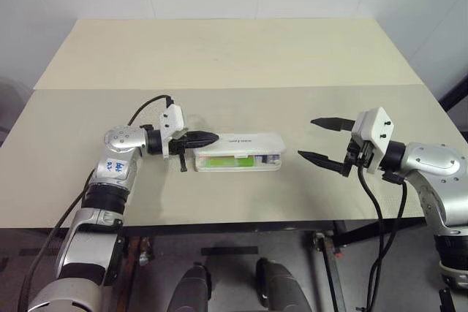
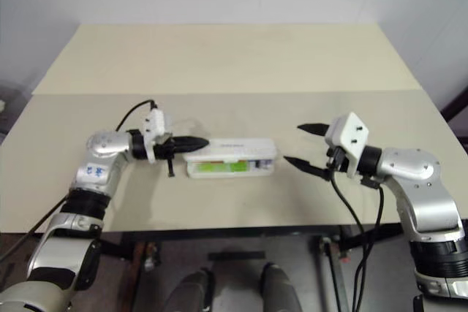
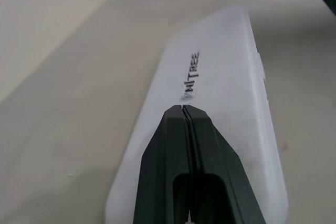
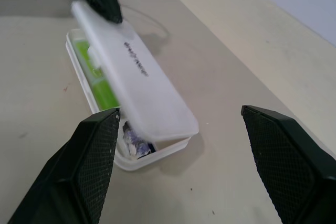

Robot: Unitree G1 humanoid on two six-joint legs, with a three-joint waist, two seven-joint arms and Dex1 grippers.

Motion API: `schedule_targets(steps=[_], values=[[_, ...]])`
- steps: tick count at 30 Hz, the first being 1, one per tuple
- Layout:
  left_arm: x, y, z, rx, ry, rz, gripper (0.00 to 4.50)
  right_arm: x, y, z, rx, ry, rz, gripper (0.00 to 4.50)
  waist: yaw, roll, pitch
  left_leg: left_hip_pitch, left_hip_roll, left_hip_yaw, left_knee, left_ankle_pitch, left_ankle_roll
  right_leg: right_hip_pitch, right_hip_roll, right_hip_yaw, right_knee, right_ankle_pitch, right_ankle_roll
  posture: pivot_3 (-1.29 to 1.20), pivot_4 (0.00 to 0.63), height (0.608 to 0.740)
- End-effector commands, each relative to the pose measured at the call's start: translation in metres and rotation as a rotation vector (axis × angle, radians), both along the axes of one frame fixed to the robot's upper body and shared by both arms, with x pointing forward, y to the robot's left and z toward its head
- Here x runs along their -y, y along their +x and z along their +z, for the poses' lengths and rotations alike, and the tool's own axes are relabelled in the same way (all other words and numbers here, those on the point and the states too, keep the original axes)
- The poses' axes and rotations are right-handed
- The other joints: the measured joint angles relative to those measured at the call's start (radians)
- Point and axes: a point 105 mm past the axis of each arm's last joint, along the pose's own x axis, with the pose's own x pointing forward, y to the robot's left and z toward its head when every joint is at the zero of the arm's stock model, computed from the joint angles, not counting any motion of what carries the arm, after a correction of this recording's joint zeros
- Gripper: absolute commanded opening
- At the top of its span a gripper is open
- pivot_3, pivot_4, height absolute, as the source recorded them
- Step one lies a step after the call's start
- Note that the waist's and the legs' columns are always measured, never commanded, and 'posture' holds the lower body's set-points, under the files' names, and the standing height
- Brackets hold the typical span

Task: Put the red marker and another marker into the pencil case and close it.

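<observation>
So the pencil case [image 1: 239,153] is sitting near the front middle of the bench [image 1: 219,56], lid hanging partway down over the tray but not snapped shut. You can see the light green highlighter [image 4: 97,80] lying inside through the gap, plus something dark at the near end that I can't make out; can't confirm the red marker is in there from these shots. The left claw [image 1: 208,137] is pinched fully closed with nothing in it, its tip resting on or just over the lid's left end, looks like it's pushing the lid down. The right claw [image 1: 322,140] is spread wide and empty, hovering off the case's right end, not touching it. What I'd worry about: pressing on just one end could make the lid close crooked or tip the far end of the case up, and since nothing is bracing the case it could skid along the bench instead of latching. Also if a marker is sitting proud of the tray, the lid will just jam on it.
</observation>
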Motion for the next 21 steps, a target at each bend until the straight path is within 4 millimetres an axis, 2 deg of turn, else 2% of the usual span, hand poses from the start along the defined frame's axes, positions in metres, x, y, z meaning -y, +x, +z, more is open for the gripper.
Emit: schedule_targets(steps=[1,5,12,18,21], values=[[0.013,0.000,-0.004,0.025,0.101,-0.036,0.01,-0.003,-0.005,0.013,0.061,0.037,0.000,3.90,0.002,0.000,0.000,0.000,0.000,0.000,0.000,0.000,0.000,0.000,0.000,0.000,0.000,0.000,0.000,0.00,0.150,0.740],[0.029,-0.004,-0.012,-0.009,0.137,-0.065,0.01,-0.006,-0.007,0.012,0.070,0.061,-0.017,3.90,0.002,0.000,0.000,0.000,0.000,0.000,0.000,0.000,0.000,0.000,0.000,0.000,0.000,0.000,0.000,0.00,0.150,0.740],[0.046,-0.011,-0.024,-0.066,0.153,-0.072,0.01,-0.010,-0.012,0.009,0.086,0.102,-0.051,3.90,0.001,0.000,0.000,0.000,0.000,0.000,0.001,0.000,0.001,0.001,0.000,0.000,0.000,0.000,0.000,0.00,0.150,0.740],[0.041,-0.015,-0.028,-0.092,0.184,-0.061,0.01,-0.012,-0.016,0.008,0.087,0.122,-0.070,3.90,-0.001,0.000,0.000,0.001,0.000,0.000,0.001,0.000,0.001,0.001,0.001,0.001,0.001,0.000,0.000,0.00,0.150,0.740],[0.039,-0.013,-0.019,-0.092,0.121,-0.056,0.01,-0.011,-0.016,0.006,0.082,0.125,-0.075,3.90,-0.001,0.000,0.000,0.001,0.000,-0.001,0.001,0.000,0.001,0.001,0.001,0.001,0.002,0.000,0.000,0.00,0.150,0.740]])
